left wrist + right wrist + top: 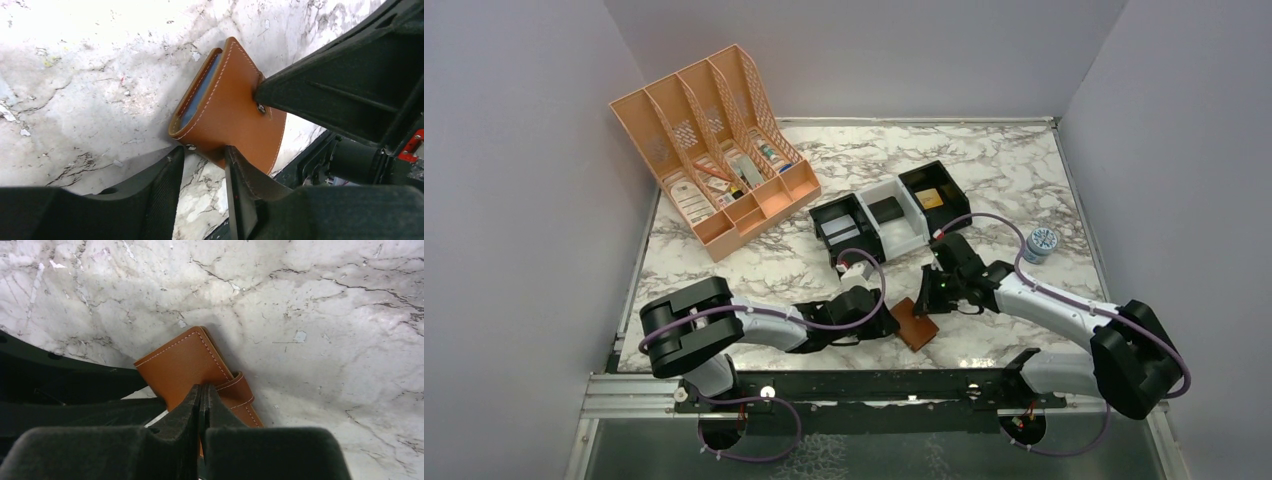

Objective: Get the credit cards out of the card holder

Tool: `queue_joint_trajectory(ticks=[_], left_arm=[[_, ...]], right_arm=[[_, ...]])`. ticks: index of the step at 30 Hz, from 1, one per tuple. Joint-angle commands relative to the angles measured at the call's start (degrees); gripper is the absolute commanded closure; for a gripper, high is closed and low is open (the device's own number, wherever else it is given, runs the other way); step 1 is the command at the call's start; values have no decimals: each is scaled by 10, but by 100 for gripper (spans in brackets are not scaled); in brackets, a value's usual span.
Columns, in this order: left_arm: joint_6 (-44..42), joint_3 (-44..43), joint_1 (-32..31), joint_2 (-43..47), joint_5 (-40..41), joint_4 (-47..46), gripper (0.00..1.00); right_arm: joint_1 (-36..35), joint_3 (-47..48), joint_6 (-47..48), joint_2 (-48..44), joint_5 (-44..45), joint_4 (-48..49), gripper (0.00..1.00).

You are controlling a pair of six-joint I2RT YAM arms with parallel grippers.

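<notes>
While the card holder (916,322) sits closed on the surface (984,170), I've got both arms at it.
Jaws of my right gripper (201,388) are pressed together on top; left gripper (202,152) has jaws spread astride a corner.

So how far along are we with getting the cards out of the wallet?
Nothing looks done: the card holder lies folded on the table, no cards beside it. In hand: the right claw, shut, presses its tips on the leather by the snap tab; the left claw, open, straddles a corner, and the wallet gapes slightly, blue-grey inside. Still to do: spread it and pull the cards.
</notes>
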State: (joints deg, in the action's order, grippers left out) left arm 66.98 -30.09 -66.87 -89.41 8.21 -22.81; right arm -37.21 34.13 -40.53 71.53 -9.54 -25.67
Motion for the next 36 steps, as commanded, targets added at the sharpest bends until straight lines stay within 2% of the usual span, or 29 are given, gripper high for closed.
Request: queue_joint_trajectory(ticks=[1,8,12,19,22,25,29,36], left_arm=[[17,30,-3,-21,39,44,62],[-1,-2,-3,-17,79,110,63],[-5,-10,0,-10,94,126,62],[-10,0,14,13,107,138,59],[-23,-2,15,22,106,130,56],[-40,-6,15,28,94,121,52],[-28,-1,15,41,100,124,50],[-9,32,15,103,144,134,46]], right_arm=[[11,1,21,-20,-31,8,99],[45,-7,33,-30,-105,25,99],[79,-14,41,-26,-185,43,99],[120,-25,54,-34,-243,52,99],[121,-19,68,-30,-189,18,98],[121,-4,108,-30,-141,-23,87],[115,1,110,-54,-137,-27,70],[26,57,99,-6,-10,-79,66]])
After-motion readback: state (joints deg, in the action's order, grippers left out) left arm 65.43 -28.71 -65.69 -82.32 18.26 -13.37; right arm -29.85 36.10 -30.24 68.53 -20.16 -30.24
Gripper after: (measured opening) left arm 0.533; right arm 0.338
